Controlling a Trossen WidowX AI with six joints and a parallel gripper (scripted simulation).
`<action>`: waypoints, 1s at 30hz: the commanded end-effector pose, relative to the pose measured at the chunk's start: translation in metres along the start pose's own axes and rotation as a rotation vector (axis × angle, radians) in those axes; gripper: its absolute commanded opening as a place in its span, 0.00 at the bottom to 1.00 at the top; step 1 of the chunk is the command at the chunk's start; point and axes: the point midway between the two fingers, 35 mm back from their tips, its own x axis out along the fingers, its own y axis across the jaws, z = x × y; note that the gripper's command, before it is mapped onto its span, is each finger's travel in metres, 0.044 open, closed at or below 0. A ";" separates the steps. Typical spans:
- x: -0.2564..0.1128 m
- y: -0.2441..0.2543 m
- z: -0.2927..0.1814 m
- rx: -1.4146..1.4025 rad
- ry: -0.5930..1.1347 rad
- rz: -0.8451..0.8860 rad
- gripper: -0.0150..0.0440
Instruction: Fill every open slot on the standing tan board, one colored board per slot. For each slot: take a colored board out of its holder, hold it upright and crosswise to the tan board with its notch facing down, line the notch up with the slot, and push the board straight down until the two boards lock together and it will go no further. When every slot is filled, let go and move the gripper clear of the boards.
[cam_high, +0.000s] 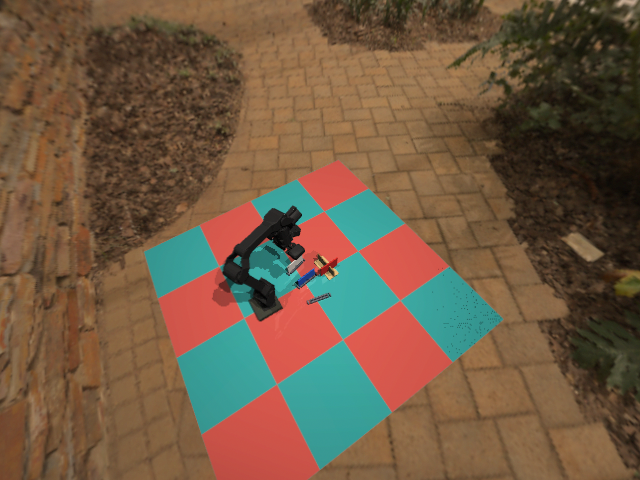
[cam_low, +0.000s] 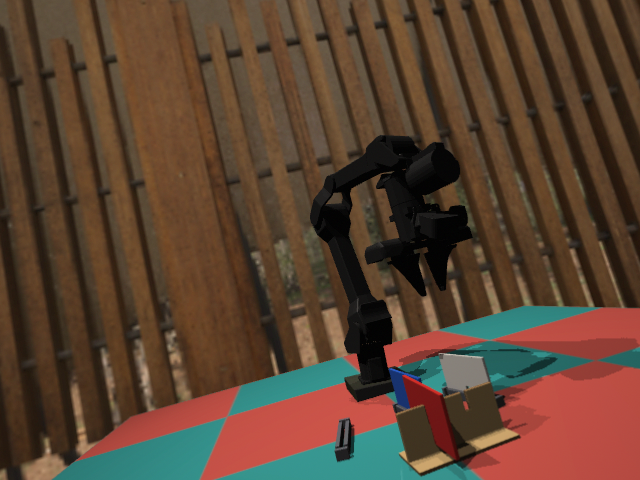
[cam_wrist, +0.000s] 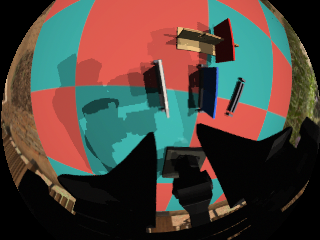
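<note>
The upright tan board with a flat foot (cam_high: 330, 272) (cam_low: 478, 408) (cam_wrist: 192, 46) stands on the red-and-teal checkered surface (cam_high: 320, 335) (cam_low: 289, 413) (cam_wrist: 135, 30), with a flat red rectangular board (cam_high: 327, 266) (cam_low: 430, 413) (cam_wrist: 225, 41) upright and crosswise in one slot; another slot shows open. Near the tan board, on the arm's side, a blue board (cam_high: 305, 277) (cam_low: 399, 387) (cam_wrist: 210, 92) and a light grey board (cam_high: 295, 265) (cam_low: 464, 373) (cam_wrist: 163, 89) stand upright in separate dark holders. A narrow black slotted holder (cam_high: 318, 298) (cam_low: 341, 439) (cam_wrist: 235, 96), holding no board, lies farther off, beyond the blue one. Above and back from the tan board, toward the black arm's base (cam_high: 258, 314) (cam_low: 356, 393) (cam_wrist: 170, 170), hangs the black gripper (cam_high: 296, 251) (cam_low: 433, 292) (cam_wrist: 175, 132), its fingers parted partway with nothing between them.
</note>
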 end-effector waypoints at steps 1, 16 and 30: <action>0.010 0.001 -0.004 0.004 0.013 0.001 0.56; 0.084 -0.004 -0.007 0.004 0.013 0.001 0.56; 0.103 -0.004 -0.008 0.004 0.013 0.001 0.56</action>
